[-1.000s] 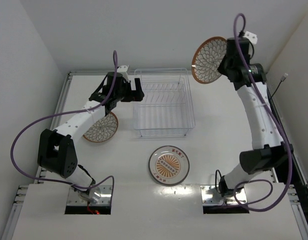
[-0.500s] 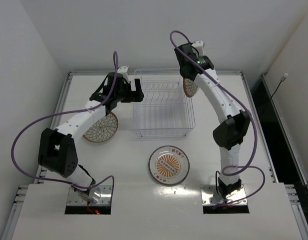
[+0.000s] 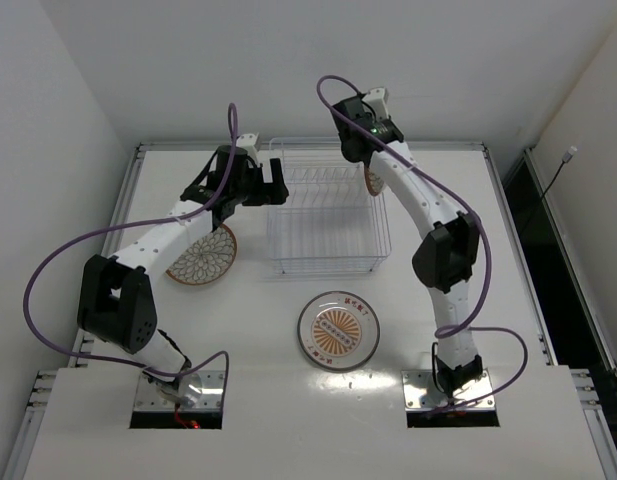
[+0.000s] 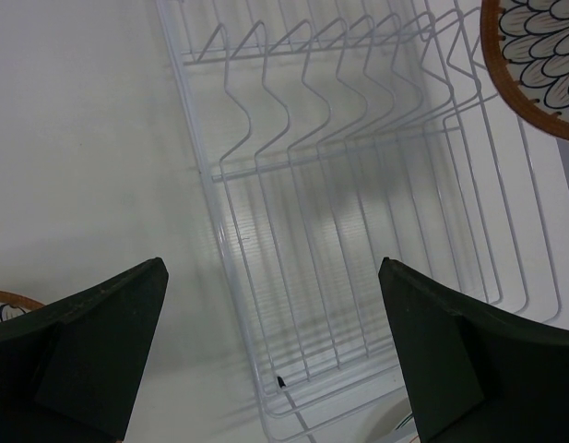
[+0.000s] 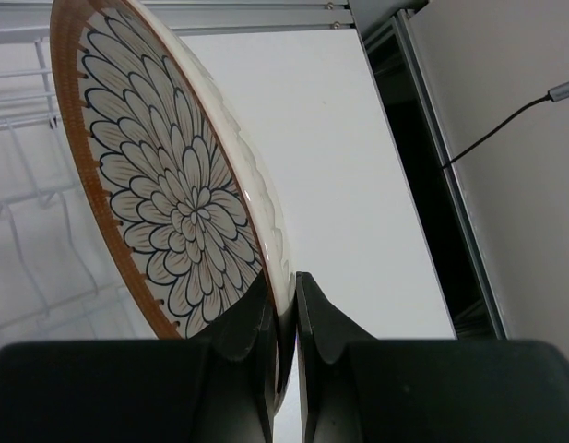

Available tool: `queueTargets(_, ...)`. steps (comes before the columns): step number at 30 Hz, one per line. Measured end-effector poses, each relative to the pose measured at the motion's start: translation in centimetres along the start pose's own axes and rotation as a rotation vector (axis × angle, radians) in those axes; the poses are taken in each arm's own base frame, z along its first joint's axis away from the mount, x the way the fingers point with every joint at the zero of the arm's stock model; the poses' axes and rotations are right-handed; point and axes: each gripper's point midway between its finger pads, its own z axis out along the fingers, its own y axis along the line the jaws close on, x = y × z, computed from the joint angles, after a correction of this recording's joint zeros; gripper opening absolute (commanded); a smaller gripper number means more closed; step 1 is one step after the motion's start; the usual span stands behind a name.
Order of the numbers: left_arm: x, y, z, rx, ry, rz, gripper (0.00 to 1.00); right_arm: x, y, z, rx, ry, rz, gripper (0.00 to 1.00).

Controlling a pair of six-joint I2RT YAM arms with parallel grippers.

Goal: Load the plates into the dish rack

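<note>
Nearest first: two plates lie flat on the table, and a third is held on edge at the rack.
Closest to the arm bases, the red-marked plate (image 3: 338, 331) lies on the table (image 3: 468, 260) just in front of the dish rack (image 3: 328, 215). Left of the rack, the petal-patterned plate (image 3: 203, 255) lies flat, partly under the left arm. Farther back, the left gripper (image 3: 276, 186) hovers at the rack's left wall with its jaws spread wide and nothing between them. At the far right corner, the right gripper (image 5: 284, 295) pinches the rim of the third plate (image 5: 173, 203), which stands tilted on edge over the rack's right side; whether it touches the wires cannot be told.
</note>
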Motion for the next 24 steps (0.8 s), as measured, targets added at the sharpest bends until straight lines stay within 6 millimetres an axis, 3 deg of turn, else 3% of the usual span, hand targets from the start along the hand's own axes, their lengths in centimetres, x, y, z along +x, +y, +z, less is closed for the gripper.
queueTargets(14, 0.0, 0.1, 0.0, -0.006, -0.002, -0.003, 0.99, 0.4, 3.2, -0.2, -0.003, -0.031, -0.046, 0.0)
queueTargets(24, -0.1, 0.1, 0.0, -0.007, -0.003, -0.003, 0.99, 0.6, 4.9, -0.9, 0.05, -0.076, -0.109, 0.06)
